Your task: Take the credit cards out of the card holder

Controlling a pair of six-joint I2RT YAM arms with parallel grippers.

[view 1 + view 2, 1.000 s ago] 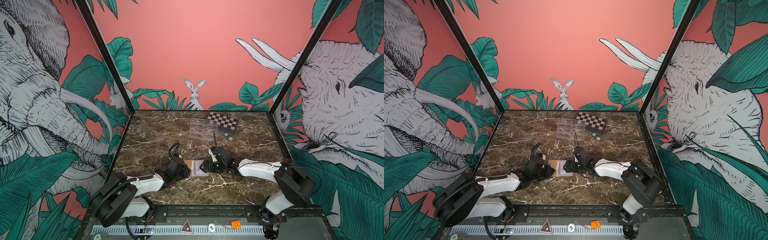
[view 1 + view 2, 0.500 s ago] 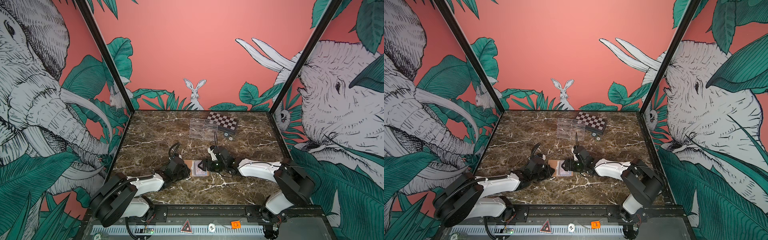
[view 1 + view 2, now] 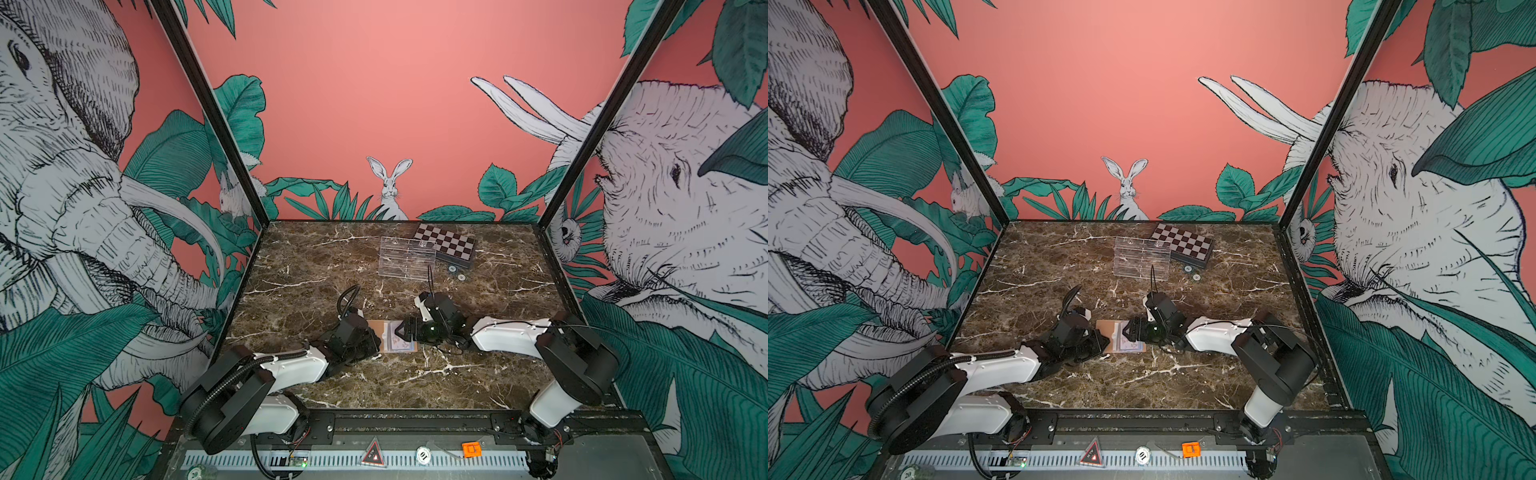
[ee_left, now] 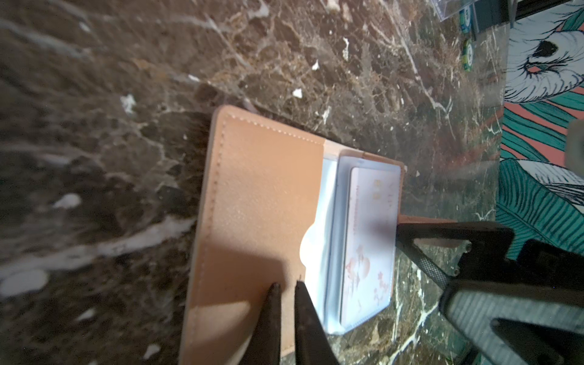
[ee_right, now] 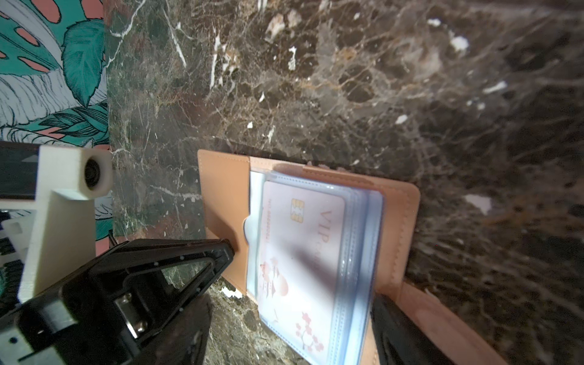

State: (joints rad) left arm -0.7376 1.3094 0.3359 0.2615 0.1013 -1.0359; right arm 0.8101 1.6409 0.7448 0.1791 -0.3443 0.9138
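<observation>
The credit cards (image 3: 401, 341) lie in the open card holder (image 3: 375, 325). In both top views it rests flat on the marble table (image 3: 374, 382), near the front and between the two arms. The left gripper (image 3: 374, 345) presses on the tan flap (image 3: 1106, 326), and the right gripper (image 3: 399, 331) reaches over the side with the cards. In the left wrist view the left jaws are almost together and hold nothing. Their tips sit on the flap beside its round notch (image 4: 305, 252). The right jaws stand wide apart, with one tip at the holder's far edge. In the right wrist view the top card (image 5: 300, 234) lies face up in a stack of clear sleeves (image 5: 360, 240). Its long side runs along the holder's fold, and its gold chip (image 5: 297, 210) end seems to point to the back wall (image 3: 374, 104). I think the cards are light, thin, stiff and slippery, while the sleeves and holder are soft and floppy. So the holder needs pinning down. A card is best pinched flat at a short end and pulled out along its long side. I cannot tell which end is at the sleeve's mouth.
</observation>
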